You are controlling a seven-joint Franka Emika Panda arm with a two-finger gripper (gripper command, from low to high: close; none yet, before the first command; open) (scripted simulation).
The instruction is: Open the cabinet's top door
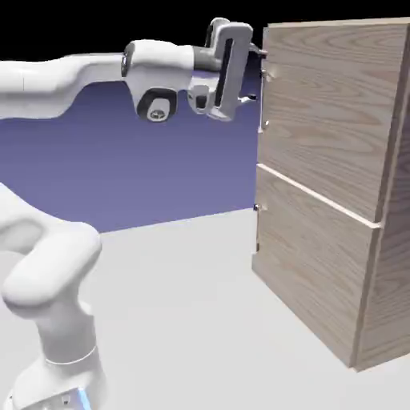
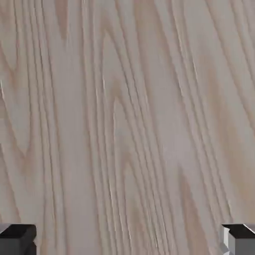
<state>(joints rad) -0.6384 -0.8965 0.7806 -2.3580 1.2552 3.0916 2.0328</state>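
Claw (image 1: 258, 76): spread wide, empty, at the top door (image 1: 332, 112) of the cabinet (image 1: 320, 264). Centre your fingertips (image 2: 17, 239) around its handle (image 1: 264, 100) before closing.

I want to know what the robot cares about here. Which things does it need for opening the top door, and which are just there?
Needed:
- cabinet
- top door, filling the hand view
- gripper, open, up at the top door

Just there:
- lower door
- floor
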